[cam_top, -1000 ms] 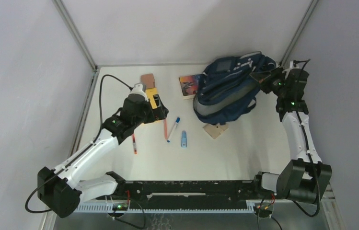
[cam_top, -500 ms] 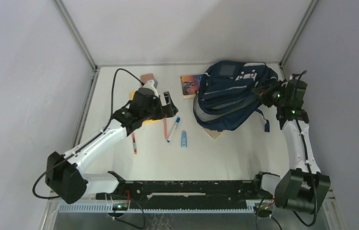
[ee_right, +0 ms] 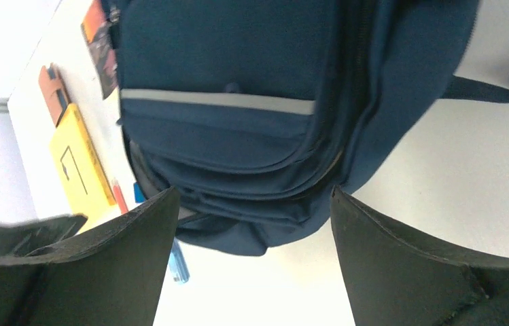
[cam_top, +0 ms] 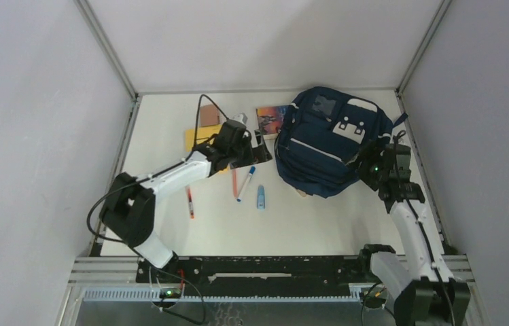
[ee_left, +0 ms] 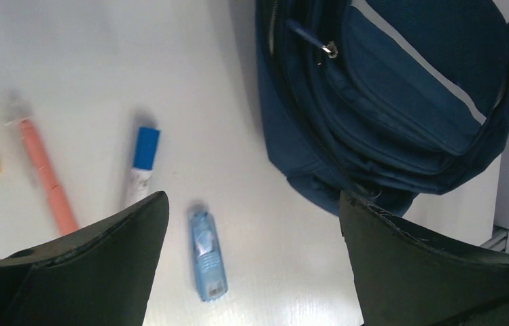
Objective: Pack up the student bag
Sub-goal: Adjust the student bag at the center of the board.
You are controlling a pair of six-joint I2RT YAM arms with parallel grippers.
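Found student bag (cam_top: 329, 139) lying flat at far right of table (cam_top: 319, 217), front up, long axis far-to-near, square-panel end toward back wall. Cannot see inside. Noted right gripper (ee_right: 253, 191) spread wide over its near edge; left gripper (ee_left: 253, 200) likewise spread, empty, above blue tube (ee_left: 207, 255).

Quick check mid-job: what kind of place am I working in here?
Probably a robot lab test cell: plain grey walls box in a white table, with the student bag and a marker staged on it.

Light was bright, even, diffuse. Soft shadow fell left of student bag (ee_left: 387, 102). Faint glare showed on table (ee_left: 272, 292). Wrist-view edges were soft.
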